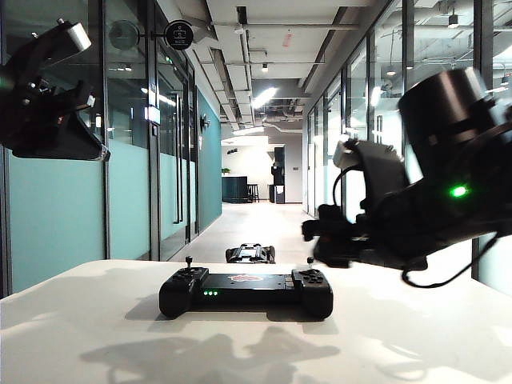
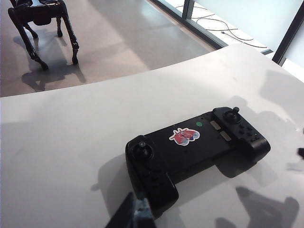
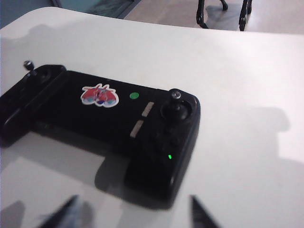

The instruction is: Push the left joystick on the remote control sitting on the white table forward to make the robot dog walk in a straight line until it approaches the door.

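Remote control [image 1: 246,291] lies flat on white worktop [image 1: 96,320], near middle. Left joystick [image 1: 189,261] sticks up, nothing touching it. Robot dog [image 1: 250,254] on hallway floor past worktop's far edge. Left hand [image 1: 56,88] high up, left side; shut. Right hand [image 3: 137,211] spread wide, hovering just beside remote's right end.

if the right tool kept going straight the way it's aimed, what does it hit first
Probably the remote control, at its right-hand handle end: in the right wrist view the open right tool points at it, fingertips spread just short of it. Depth is unclear, so contact could fall nearer the white table.
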You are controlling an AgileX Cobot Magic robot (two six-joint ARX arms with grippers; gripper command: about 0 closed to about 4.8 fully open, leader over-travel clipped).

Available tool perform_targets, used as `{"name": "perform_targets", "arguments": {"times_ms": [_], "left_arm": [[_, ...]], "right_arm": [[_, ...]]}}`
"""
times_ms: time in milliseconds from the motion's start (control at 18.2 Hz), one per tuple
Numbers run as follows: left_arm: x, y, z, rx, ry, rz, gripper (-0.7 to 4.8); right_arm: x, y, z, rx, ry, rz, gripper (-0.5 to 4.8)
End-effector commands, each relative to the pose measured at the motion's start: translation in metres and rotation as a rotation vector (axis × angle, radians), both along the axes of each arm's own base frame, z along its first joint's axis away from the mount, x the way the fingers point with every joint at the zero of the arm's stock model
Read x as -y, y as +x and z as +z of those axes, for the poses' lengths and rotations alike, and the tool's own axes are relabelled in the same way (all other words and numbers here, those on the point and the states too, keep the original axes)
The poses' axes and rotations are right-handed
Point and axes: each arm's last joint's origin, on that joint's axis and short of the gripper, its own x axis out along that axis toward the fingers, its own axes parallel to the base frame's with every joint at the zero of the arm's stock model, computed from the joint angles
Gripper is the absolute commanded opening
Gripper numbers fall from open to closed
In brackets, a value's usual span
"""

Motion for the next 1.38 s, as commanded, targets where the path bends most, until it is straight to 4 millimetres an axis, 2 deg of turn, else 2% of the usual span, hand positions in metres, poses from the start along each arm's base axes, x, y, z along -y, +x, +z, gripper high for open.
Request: {"name": "perform_targets", "arguments": {"times_ms": [55, 330, 551, 826, 1377], "left_arm": [[0.001, 0.001, 0.004, 0.020, -0.010, -0.028, -0.06], [0.001, 0.001, 0.004, 0.020, -0.010, -0.028, -0.06], [0.001, 0.001, 0.004, 0.020, -0.010, -0.028, -0.06], [0.001, 0.001, 0.004, 0.020, -0.010, -0.028, -0.06], [0.001, 0.001, 0.004, 0.020, -0.010, -0.028, -0.06]], "right_arm": [[-0.009, 0.006, 0.003, 0.020, 0.024, -0.006, 3.16], [-0.028, 0.008, 0.003, -0.010, -0.059, -0.081, 3.17], [-0.031, 0.014, 0.003, -0.016, -0.050, -0.111, 3.16], [-0.040, 0.027, -0.006, -0.030, -0.057, -0.114, 3.15], [-0.047, 0.039, -0.024, -0.106, -0.090, -0.122, 3.15]]}}
